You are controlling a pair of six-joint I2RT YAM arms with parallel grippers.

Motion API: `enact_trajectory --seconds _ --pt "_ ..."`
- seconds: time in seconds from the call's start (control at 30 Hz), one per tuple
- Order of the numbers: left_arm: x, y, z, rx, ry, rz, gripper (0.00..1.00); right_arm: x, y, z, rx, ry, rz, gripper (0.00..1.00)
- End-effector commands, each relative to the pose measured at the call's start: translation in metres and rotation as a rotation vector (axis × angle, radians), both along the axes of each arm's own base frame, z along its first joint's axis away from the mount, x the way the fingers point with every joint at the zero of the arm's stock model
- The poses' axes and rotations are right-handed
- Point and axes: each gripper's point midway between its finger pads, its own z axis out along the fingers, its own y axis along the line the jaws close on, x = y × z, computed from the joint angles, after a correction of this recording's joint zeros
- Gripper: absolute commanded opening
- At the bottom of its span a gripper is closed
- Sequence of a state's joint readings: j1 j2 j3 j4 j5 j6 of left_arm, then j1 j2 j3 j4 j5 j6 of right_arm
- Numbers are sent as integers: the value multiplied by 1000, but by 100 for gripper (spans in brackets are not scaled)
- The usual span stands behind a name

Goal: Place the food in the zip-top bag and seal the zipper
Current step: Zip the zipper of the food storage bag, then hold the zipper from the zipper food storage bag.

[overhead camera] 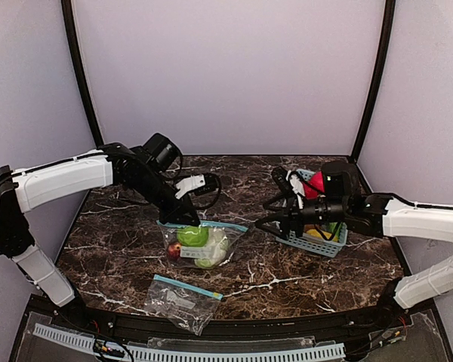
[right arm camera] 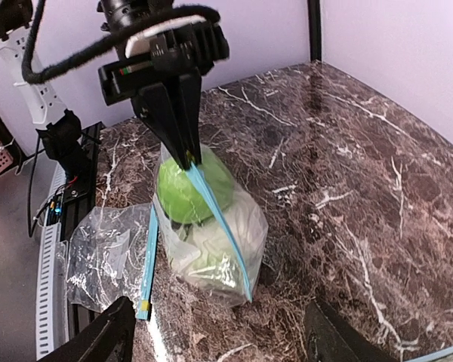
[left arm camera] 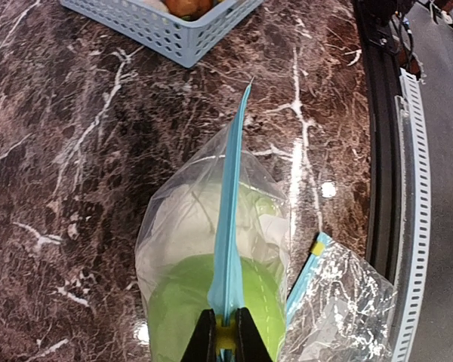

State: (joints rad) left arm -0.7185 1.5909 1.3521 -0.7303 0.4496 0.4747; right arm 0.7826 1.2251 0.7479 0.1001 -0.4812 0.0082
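1. As I scan the overhead view from its left edge, pale lilac walls (overhead camera: 226,75) and black corner posts (overhead camera: 79,68) close in a table (overhead camera: 121,249) of dark brown marble with white veins.
2. My left gripper (overhead camera: 187,219) is clamped partway along the blue zipper strip (left arm camera: 230,211) of the zip-top bag (overhead camera: 200,245), and the strip stands up on edge.
3. That bag sits mid-table with a green apple (overhead camera: 192,235), a white cauliflower (left arm camera: 189,222) and a red apple (overhead camera: 174,251) inside it.
4. Toward the front edge, just beside the filled bag, a second bag (overhead camera: 183,300) lies flat and crinkled on the marble.
5. My right gripper (overhead camera: 268,224) hangs to the right of the filled bag and clear of it, its fingers spread wide with nothing between them.
6. Farthest right, a light-blue basket (overhead camera: 317,245) holds a red piece (overhead camera: 315,185). I can also make out a yellow piece and a green piece in it below the arm.
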Motion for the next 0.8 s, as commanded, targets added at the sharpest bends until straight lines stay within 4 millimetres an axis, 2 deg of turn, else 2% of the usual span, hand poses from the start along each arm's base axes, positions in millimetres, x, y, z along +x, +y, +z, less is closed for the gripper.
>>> enact_trajectory --seconds 0.0,0.17,0.37,0.53,0.77 --pt "-43 -20 16 -59 69 -125 1 -8 11 27 40 -49 68 77" --pt "-53 -41 20 -62 74 -195 1 -12 34 28 24 -65 144 76" --pt "-56 -61 27 -91 66 -238 1 -27 58 16 52 1 250 65" --pt "-56 -65 29 -104 62 -247 1 -42 63 6 77 58 290 63" --pt "-61 -69 34 -143 86 -264 1 -41 67 -14 58 106 276 54"
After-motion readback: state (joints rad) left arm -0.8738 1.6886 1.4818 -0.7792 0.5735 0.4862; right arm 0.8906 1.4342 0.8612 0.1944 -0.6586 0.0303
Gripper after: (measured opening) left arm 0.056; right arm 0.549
